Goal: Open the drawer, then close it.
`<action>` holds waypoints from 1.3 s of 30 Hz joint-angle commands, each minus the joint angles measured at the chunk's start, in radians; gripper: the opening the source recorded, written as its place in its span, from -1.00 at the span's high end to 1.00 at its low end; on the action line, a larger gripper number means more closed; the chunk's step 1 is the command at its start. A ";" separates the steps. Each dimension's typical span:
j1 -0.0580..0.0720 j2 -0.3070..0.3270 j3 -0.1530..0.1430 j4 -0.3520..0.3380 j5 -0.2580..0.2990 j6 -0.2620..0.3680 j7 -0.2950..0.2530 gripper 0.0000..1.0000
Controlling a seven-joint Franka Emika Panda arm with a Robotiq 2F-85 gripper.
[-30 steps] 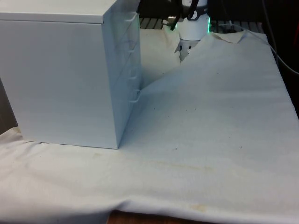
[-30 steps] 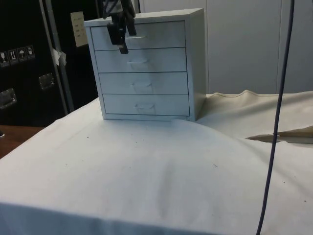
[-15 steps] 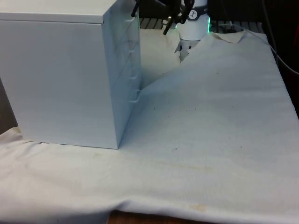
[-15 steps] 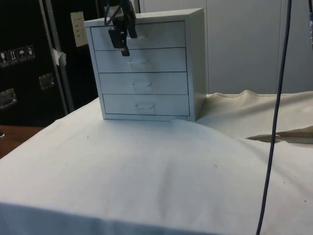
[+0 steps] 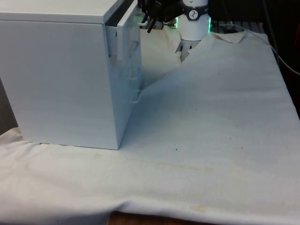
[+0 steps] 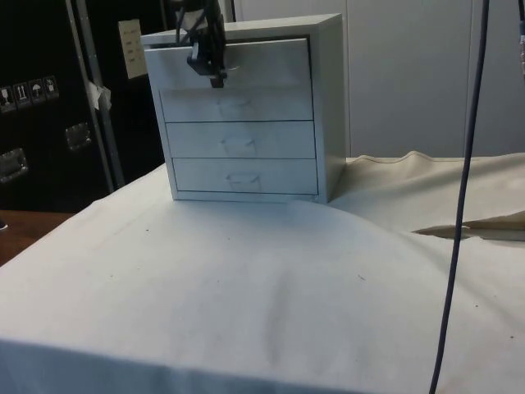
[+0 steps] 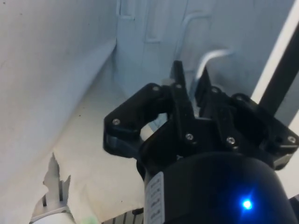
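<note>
The top drawer (image 6: 246,64) of the white chest (image 5: 61,75) is pulled partway out: in the side view its front stands proud of the frame and casts a shadow on the drawer below, and in the front view a dark gap shows between it and the chest's side wall. It is a plain white panel with a small white bow handle (image 7: 212,58). Three more drawers (image 6: 242,139) below it are flush and shut, each with the same handle.

The fingers (image 7: 178,77) are nearly closed around the top drawer's handle; in the wrist view the white bow runs between the two black tips. The gripper (image 6: 215,72) sits against the drawer front, towards its left part in the side view.

Half a second ago the drawer was flush with the frame and the gripper was already at the handle; now the drawer has slid out towards the arm and the gripper has moved back with it.

The chest stands on the cloth-covered table (image 5: 211,140), with the cloth rumpled just beyond the fingers.
</note>
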 commanded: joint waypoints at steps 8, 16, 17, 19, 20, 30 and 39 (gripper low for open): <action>0.001 -0.002 0.001 -0.004 0.000 0.008 0.003 1.00; 0.004 -0.001 0.003 0.000 -0.005 0.000 0.007 1.00; 0.011 0.005 0.004 0.004 -0.012 -0.006 0.020 1.00; 0.015 0.005 0.012 0.007 -0.030 -0.016 0.039 1.00; 0.015 0.005 0.012 0.007 -0.030 -0.016 0.039 1.00; 0.025 0.006 0.048 0.017 -0.089 -0.051 0.107 1.00; 0.021 0.005 0.077 0.021 -0.110 -0.068 0.140 1.00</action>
